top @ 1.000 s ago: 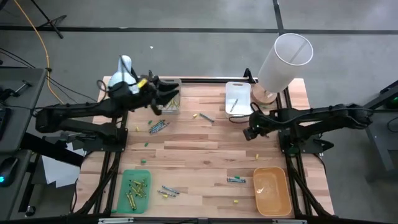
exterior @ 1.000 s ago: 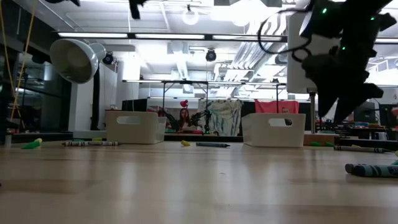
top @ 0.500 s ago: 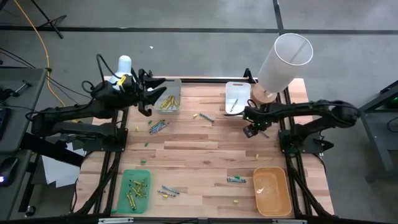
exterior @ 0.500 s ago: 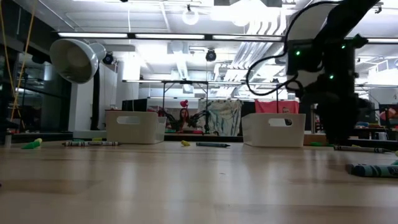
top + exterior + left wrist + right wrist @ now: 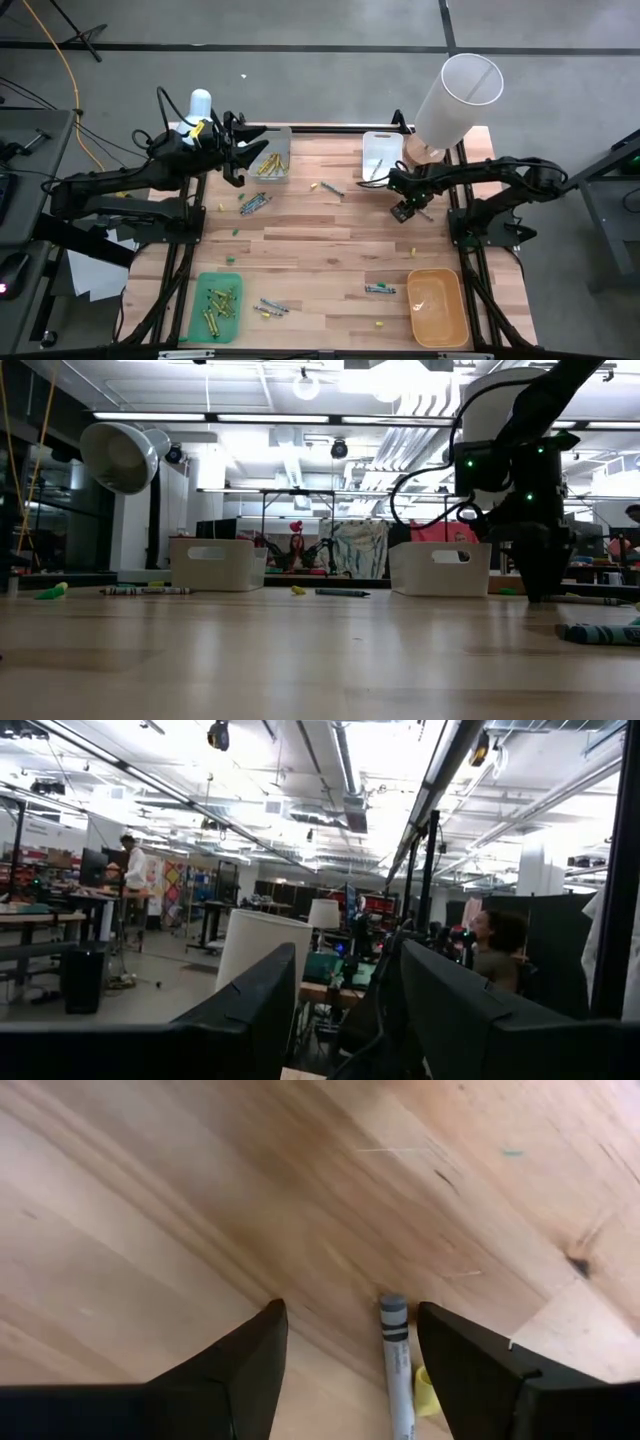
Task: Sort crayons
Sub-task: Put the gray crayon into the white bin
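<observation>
So from my seat, the near edge of the table (image 5: 330, 300) has the green tray (image 5: 217, 305) at about 7 o'clock with yellow crayons in it, and the orange tray (image 5: 438, 306) at 5. Bare wood mid-table gives plenty of room. My right gripper (image 5: 404, 209) sits low at 2 o'clock, fingers spread, nothing held. Its wrist view shows the grey crayon (image 5: 396, 1365) lying between the fingers on the wood. Farther back at 11, the left gripper (image 5: 237, 160) hangs released beside the clear bin (image 5: 284, 176) of yellow crayons. The white tray (image 5: 381, 157) hugs the far edge.
</observation>
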### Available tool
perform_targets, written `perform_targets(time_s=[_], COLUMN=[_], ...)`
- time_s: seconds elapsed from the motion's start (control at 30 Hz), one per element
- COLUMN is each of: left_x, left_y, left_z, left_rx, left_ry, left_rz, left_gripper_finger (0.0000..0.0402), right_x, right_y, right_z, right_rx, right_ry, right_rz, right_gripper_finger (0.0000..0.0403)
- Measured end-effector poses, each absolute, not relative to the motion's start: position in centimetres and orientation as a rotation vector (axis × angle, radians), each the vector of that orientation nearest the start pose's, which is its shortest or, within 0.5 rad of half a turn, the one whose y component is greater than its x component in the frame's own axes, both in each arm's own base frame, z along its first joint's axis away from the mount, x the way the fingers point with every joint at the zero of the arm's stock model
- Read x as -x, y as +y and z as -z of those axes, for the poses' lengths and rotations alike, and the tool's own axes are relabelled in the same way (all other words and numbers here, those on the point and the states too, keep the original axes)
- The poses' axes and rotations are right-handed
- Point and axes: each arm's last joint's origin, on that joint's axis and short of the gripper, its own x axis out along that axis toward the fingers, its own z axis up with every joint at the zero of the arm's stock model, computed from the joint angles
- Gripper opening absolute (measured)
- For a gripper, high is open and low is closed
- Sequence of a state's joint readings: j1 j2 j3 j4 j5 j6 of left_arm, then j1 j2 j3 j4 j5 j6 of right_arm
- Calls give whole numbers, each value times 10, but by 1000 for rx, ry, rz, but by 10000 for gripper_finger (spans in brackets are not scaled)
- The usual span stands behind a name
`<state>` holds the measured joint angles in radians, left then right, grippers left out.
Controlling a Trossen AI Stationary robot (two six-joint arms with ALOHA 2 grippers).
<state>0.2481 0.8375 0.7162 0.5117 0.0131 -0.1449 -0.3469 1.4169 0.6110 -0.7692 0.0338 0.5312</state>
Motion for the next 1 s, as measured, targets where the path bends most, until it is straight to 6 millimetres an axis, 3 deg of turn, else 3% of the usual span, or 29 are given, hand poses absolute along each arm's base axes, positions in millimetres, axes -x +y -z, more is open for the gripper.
perform_targets(time_s=[0.13,0.4,0.53,0.77,1.0], left_x=[-178,-177,-177,-176,-177], left_y=[45,45,46,46,46], left_z=[-366,-366,-366,-367,-367], left_rx=[92,98,100,100,101], left_ry=[-405,-408,-410,-415,-410], left_rz=[-207,-233,-247,-246,-250], left_gripper_finger=[170,170,170,170,170], right_x=[-179,-177,-181,-205,-231], right_y=[-67,-64,-57,-37,-22], right_z=[-132,-132,-140,-203,-274], right_rx=[-651,-624,-606,-535,-441], right_ry=[1482,1509,1487,1159,455], right_rz=[670,656,619,451,210], right_gripper_finger=[185,17,16,4,2])
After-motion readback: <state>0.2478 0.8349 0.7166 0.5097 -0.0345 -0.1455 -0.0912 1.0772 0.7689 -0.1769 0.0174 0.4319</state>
